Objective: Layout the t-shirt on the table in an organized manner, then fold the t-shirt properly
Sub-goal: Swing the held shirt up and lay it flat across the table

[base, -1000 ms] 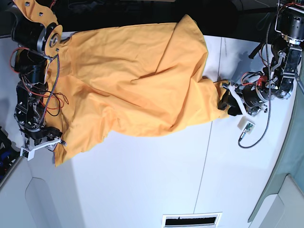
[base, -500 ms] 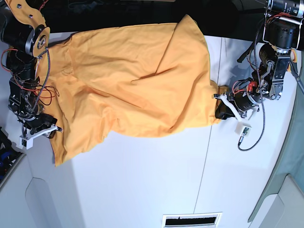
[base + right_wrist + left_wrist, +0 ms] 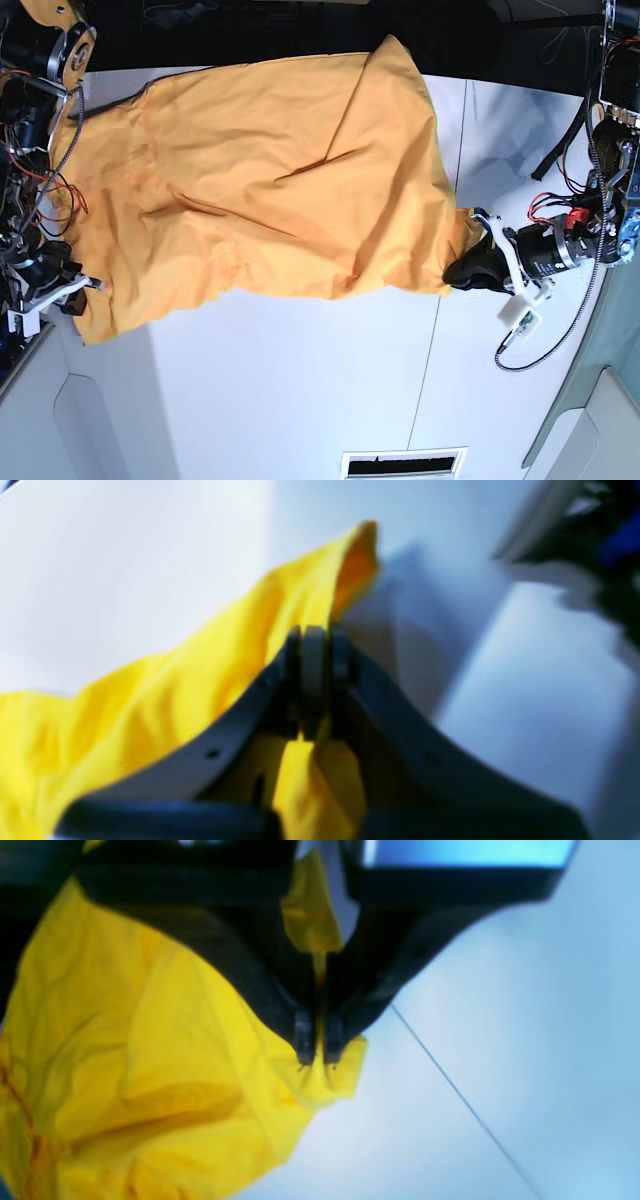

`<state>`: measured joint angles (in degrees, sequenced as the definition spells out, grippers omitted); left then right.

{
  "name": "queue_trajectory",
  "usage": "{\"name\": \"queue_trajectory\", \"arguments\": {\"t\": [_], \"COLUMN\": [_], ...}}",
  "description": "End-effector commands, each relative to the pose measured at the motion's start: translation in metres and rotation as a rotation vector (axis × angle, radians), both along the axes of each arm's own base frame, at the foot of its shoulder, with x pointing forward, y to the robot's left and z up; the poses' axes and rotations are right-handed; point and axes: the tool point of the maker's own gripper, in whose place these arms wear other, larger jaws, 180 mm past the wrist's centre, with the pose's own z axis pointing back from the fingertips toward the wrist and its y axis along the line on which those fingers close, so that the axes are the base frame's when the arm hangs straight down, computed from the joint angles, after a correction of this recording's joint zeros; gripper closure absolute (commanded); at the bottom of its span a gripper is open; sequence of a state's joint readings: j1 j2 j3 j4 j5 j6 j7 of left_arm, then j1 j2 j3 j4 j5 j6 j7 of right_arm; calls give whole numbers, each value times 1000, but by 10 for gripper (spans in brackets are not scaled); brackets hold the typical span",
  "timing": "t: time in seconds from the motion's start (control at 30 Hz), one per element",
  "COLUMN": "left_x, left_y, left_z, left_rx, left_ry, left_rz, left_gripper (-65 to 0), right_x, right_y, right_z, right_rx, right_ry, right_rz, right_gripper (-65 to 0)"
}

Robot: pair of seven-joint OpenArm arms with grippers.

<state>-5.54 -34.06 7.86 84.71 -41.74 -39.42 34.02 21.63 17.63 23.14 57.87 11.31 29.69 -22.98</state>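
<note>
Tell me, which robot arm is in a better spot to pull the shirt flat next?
Neither wins alone. The left end effector and the right end effector are each shut on an edge of the t-shirt, at opposite sides of the table. Probably both should pull apart together.

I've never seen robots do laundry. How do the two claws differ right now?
The left gripper pinches the t-shirt at its corner beside the table seam; the right gripper pinches the opposite corner by the table's edge. The left shows clearly from above, the right only partly. Both are shut on cloth.
</note>
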Motion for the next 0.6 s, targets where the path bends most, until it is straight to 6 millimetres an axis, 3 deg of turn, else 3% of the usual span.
{"name": "queue_trajectory", "arguments": {"t": [0.0, 0.07, 0.17, 0.37, 0.43, 0.47, 0.57], "left_x": [-1, -19, -51, -115, -127, -131, -135], "left_y": [-3, -14, -27, -32, -37, -41, -51], "left_z": [20, 32, 33, -18, -31, -35, -41], "left_rx": [-6, 10, 26, 53, 43, 32, 22], "left_ry": [-54, -82, -76, 103, 150, 164, 161], "left_rz": [-36, -98, -170, -212, -227, -234, -249], "left_gripper": [0, 0, 0, 0, 0, -30, -133], "right_x": [4, -16, -51, -132, -147, -149, -149], "right_y": [-10, -13, -12, -2, 6, 9, 14], "right_z": [24, 24, 12, -49, -62, -63, -64], "right_rx": [-22, -36, -52, -19, 7, 16, 30], "right_ry": [-56, -43, -13, 117, 134, 126, 104], "right_rz": [6, 19, 37, 32, 23, 19, 10], "right_gripper": [0, 0, 0, 0, 0, 0, -218]}}
